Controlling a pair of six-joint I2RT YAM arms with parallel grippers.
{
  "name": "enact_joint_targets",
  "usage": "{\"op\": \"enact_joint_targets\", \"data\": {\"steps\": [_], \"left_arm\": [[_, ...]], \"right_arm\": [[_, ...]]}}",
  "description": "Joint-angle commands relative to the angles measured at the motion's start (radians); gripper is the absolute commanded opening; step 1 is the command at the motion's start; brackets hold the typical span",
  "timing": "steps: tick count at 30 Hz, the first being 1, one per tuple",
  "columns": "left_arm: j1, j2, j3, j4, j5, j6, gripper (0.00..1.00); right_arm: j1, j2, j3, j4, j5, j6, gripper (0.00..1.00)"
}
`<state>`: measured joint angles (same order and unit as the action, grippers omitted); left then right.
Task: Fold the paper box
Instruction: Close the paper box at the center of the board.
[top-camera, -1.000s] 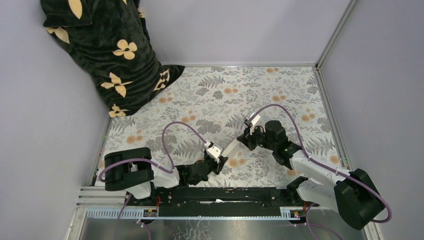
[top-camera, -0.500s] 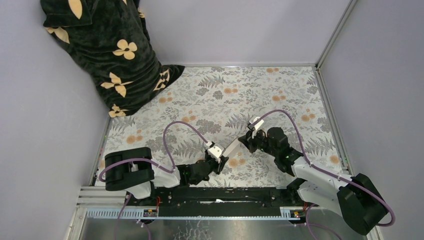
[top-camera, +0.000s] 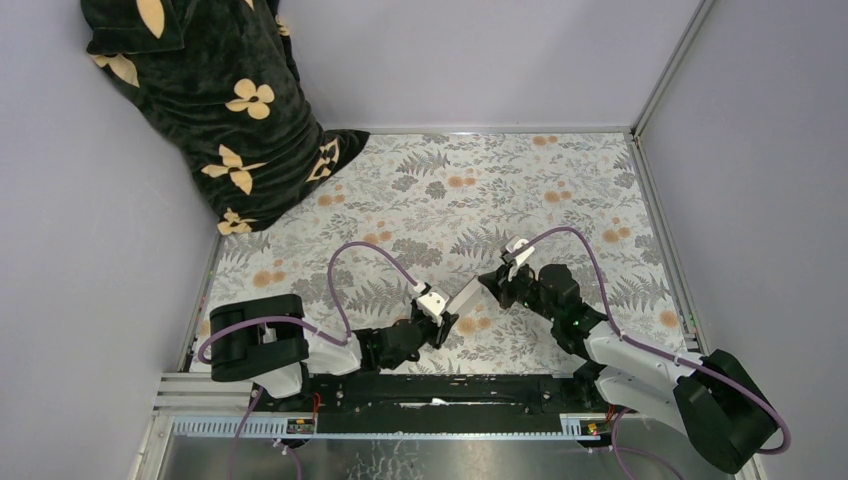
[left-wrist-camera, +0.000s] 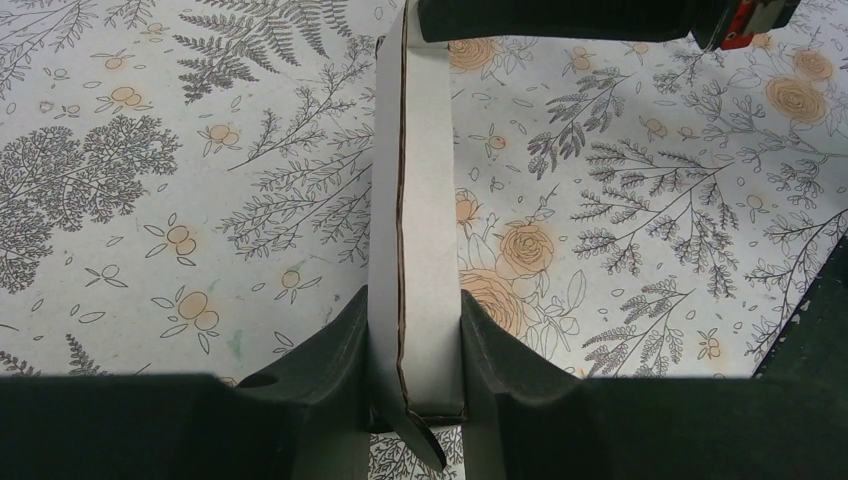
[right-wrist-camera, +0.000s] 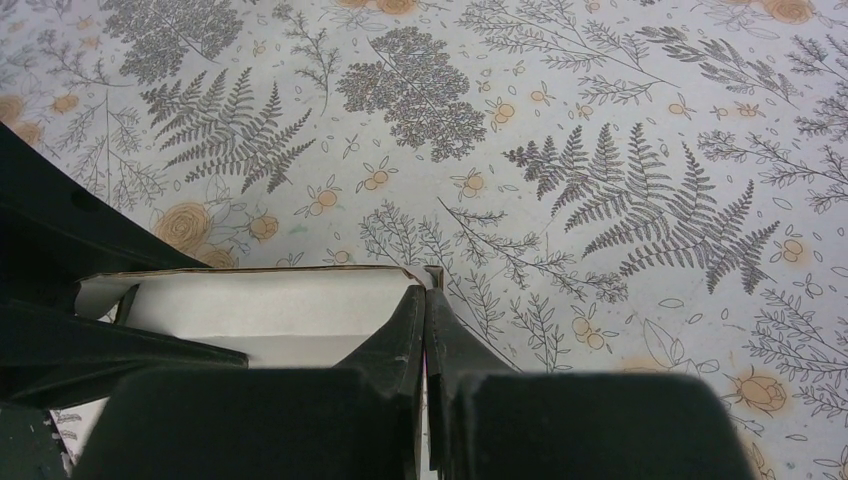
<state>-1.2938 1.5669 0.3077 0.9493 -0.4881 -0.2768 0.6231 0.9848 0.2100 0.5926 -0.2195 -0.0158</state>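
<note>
Paper box (left-wrist-camera: 420, 200) (part-folded) clamped btwn left gripper (left-wrist-camera: 414, 330) fingers; right gripper (right-wrist-camera: 426, 305) closed, apparently pinching its wall.

The table is covered by a cloth (top-camera: 560, 170) printed with grey ferns and orange flowers. It is enclosed by plain pale lilac walls (top-camera: 480, 60) and edged with aluminium rails (top-camera: 653, 200). A dark blanket (top-camera: 220, 110) with yellow flower shapes is heaped in the far left corner.

Black flowered blanket (top-camera: 200, 110) blocks ten o'clock; paper box (top-camera: 466, 296) bars the centre; floral tablecloth (top-camera: 560, 180) open from twelve to two.
</note>
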Motion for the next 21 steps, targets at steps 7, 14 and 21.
{"op": "enact_joint_targets", "data": {"steps": [7,14,21], "left_arm": [[0.004,0.030,-0.010,-0.138,0.020,-0.007,0.08],[0.004,0.030,-0.010,-0.141,0.018,-0.007,0.08],[0.004,0.033,-0.007,-0.145,0.015,-0.007,0.08]], "right_arm": [[0.003,0.012,-0.081,0.118,0.158,0.115,0.00],[0.016,0.030,-0.104,0.164,0.233,0.139,0.00],[0.090,0.089,-0.102,0.186,0.350,0.176,0.00]]}}
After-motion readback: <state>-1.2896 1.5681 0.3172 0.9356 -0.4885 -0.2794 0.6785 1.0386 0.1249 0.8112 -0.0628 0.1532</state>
